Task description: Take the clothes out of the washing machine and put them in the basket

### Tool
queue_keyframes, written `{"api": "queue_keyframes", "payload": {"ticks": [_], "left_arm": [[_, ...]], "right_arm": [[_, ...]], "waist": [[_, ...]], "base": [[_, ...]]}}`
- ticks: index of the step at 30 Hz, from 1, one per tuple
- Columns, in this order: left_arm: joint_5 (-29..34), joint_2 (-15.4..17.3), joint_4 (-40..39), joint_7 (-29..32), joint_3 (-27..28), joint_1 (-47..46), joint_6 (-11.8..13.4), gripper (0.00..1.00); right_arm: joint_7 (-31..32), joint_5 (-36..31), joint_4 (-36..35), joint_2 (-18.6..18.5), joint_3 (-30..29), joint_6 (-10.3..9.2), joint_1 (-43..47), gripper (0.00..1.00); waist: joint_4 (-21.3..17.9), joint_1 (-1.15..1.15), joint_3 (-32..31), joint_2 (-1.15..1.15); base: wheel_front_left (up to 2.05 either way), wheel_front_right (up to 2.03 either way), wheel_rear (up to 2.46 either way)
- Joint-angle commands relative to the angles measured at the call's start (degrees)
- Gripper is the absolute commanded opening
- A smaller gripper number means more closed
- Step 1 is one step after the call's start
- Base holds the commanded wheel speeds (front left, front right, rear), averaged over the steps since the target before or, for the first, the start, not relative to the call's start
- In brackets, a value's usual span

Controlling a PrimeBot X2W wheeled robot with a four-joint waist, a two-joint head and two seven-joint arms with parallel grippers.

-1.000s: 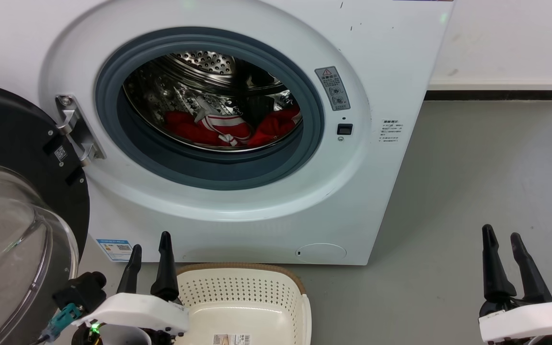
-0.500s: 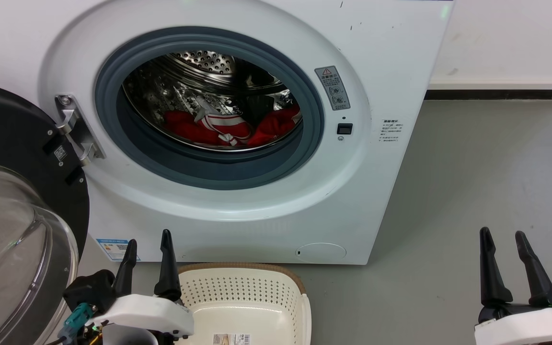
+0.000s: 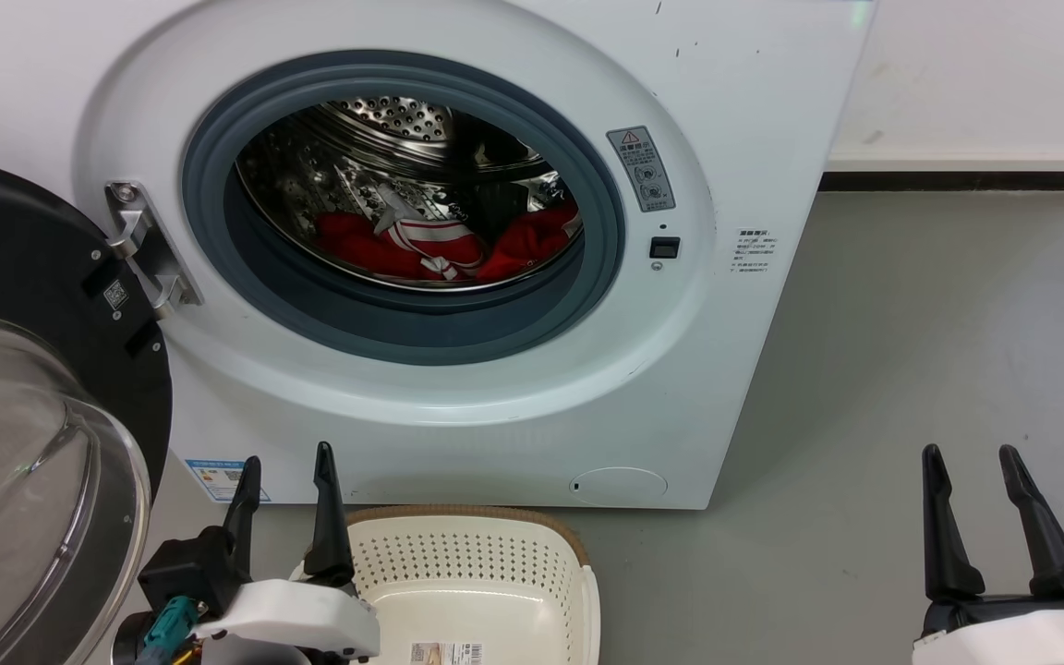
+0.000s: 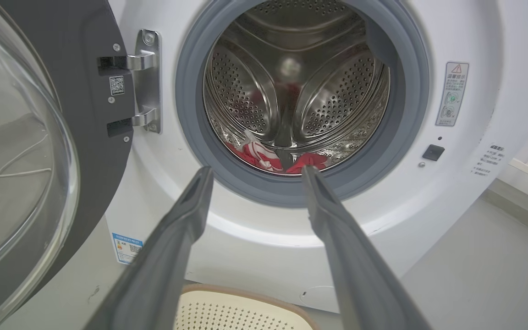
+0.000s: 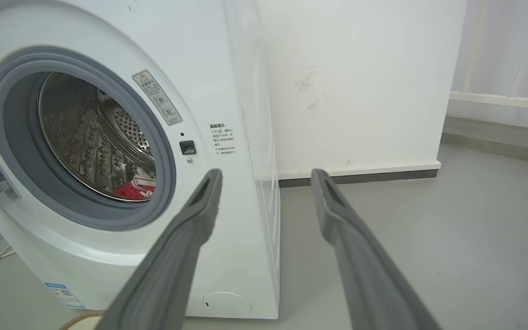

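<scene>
The white washing machine (image 3: 754, 111) stands with its black-framed glass door (image 3: 24, 443) swung wide to the left. Red clothes (image 3: 440, 247) with white stripes lie low in the steel drum, also seen as clothes (image 4: 268, 156) and clothes (image 5: 135, 188). The cream basket (image 3: 467, 554) sits on the floor in front of the washer, holding no garment. My left gripper (image 3: 284, 462) is open just left of the basket's rim, its fingers (image 4: 186, 215) pointing at the porthole. My right gripper (image 3: 971, 454) is open over bare floor at the lower right.
Grey floor (image 3: 938, 351) spreads to the right of the washer up to a white wall (image 3: 985, 74) with a dark baseboard. The open door takes up the room on the left. A blue label (image 3: 218, 480) marks the washer's lower left corner.
Both grippers have turned a little, and the fingers of each have stayed wide open. The clothes, washer and basket are unchanged.
</scene>
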Motion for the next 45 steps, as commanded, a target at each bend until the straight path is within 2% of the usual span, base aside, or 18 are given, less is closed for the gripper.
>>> {"api": "queue_keyframes", "payload": {"ticks": [1, 22, 34, 45], "left_arm": [[1.3, -0.1, -0.8, -0.5, 0.0, 0.2, 0.0, 1.00], [11.0, -1.2, -0.8, -3.0, 1.1, 1.9, -1.0, 1.00], [14.4, -1.8, -0.1, -4.2, 2.1, 2.6, -1.9, 1.00], [14.3, -1.9, 0.3, -4.4, 2.2, 3.0, -2.3, 1.00]], "right_arm": [[-0.6, -1.6, -1.0, 0.1, 0.1, -0.02, 0.6, 1.00], [-3.1, -10.2, -3.2, 0.1, 0.6, -0.02, 2.9, 1.00], [-4.3, -14.4, -4.3, 0.1, 0.8, -0.02, 3.9, 1.00], [-4.5, -12.5, -3.1, 0.1, 0.4, -0.03, 4.1, 1.00]], "waist": [[0.0, 0.00, 0.0, 0.00], [0.0, 0.00, 0.0, 0.00], [0.1, 0.00, -0.2, 0.00], [0.1, 0.00, -0.1, 0.00]], "base": [[0.00, 0.00, 0.00], [0.00, 0.00, 0.00], [0.00, 0.00, 0.00], [0.00, 0.00, 0.00]]}}
